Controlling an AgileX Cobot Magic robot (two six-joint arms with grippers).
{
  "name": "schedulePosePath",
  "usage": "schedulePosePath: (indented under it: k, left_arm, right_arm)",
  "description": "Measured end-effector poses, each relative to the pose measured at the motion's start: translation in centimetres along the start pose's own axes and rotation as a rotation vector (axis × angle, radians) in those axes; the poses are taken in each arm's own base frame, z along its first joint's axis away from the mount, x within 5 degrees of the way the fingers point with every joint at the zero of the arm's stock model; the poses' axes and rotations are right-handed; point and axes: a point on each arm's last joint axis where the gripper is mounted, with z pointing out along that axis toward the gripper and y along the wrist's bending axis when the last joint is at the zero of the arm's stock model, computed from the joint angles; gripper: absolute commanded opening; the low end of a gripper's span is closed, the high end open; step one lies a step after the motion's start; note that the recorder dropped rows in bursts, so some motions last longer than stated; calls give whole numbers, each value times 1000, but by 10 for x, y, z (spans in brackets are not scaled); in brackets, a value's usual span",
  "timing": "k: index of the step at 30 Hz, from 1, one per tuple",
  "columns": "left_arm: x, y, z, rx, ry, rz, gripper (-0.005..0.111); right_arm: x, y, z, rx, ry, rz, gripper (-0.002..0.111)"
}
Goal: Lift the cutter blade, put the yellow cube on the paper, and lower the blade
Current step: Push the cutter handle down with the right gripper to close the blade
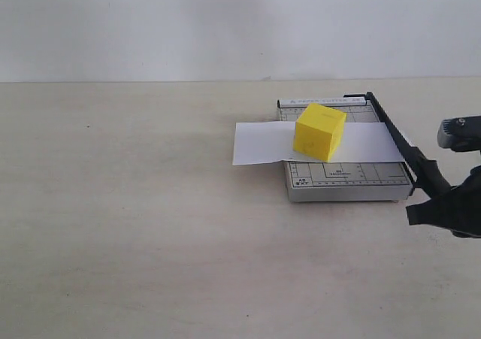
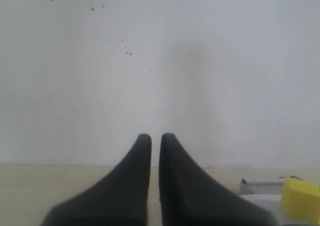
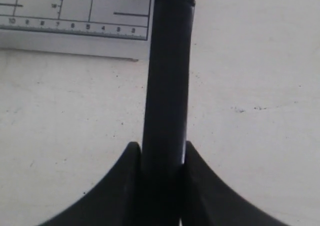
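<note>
The cutter blade (image 3: 167, 75) is gripped by the right claw (image 3: 161, 147), left claw (image 2: 155, 138) clenched empty; should grip slip, paper (image 1: 259, 143) ahead could be skewed, yellow cube (image 1: 319, 132) nudged.

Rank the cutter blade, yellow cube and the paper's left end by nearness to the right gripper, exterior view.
1. cutter blade: gripped by the right gripper, far right.
2. yellow cube: left of the blade.
3. paper's left end: farthest left.
</note>
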Motion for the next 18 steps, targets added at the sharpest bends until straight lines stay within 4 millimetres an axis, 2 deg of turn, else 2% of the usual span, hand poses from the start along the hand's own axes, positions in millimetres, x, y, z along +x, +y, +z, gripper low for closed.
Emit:
schedulePosePath:
  k: [5,10,14,16,18]
  left_arm:
    - [5,2,0,-15,56,200,4]
    - [19,15,-3,-123,235,351,4]
    - [29,25,-8,-213,380,394,4]
    - [31,27,-10,-229,409,401,4]
    - [31,27,-10,-231,412,401,4]
  right_arm:
    - [4,0,12,-2,43,12,0]
    - [5,0,14,-2,44,23,0]
    - [6,0,14,-2,44,25,1]
    - [6,0,14,-2,41,25,9]
    - [6,0,14,-2,40,25,24]
